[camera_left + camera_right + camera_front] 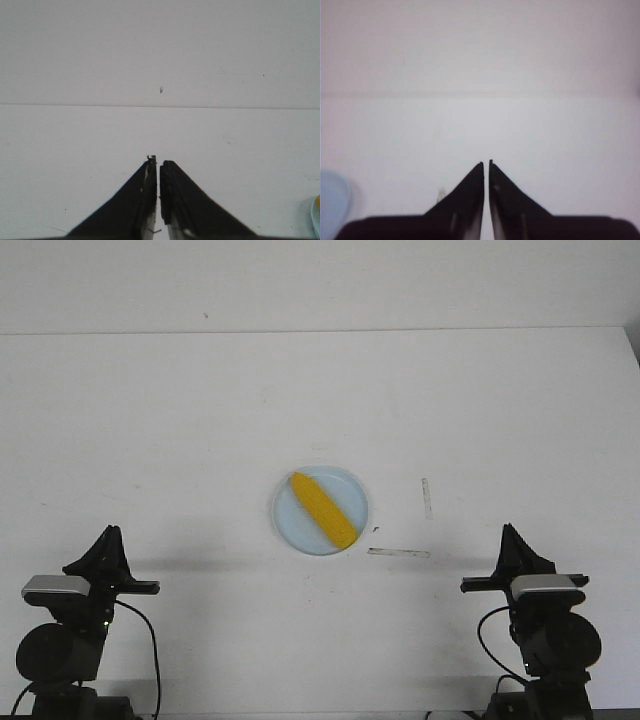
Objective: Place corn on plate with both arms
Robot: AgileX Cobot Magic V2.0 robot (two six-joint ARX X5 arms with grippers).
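The yellow corn (323, 510) lies diagonally on the pale blue plate (291, 524) in the middle of the white table. My left gripper (110, 537) rests near the front left, far from the plate, shut and empty; in the left wrist view (158, 161) its fingers meet over bare table. A sliver of the plate (316, 220) shows at that view's edge. My right gripper (511, 534) is moving near the front right, shut and empty; it also shows in the right wrist view (486, 162). The plate's edge (331, 202) shows blurred there.
Two strips of clear tape lie right of the plate, one upright (427, 497) and one flat (398, 552). The table's far edge (320, 332) meets a white wall. Black cables hang by each arm base.
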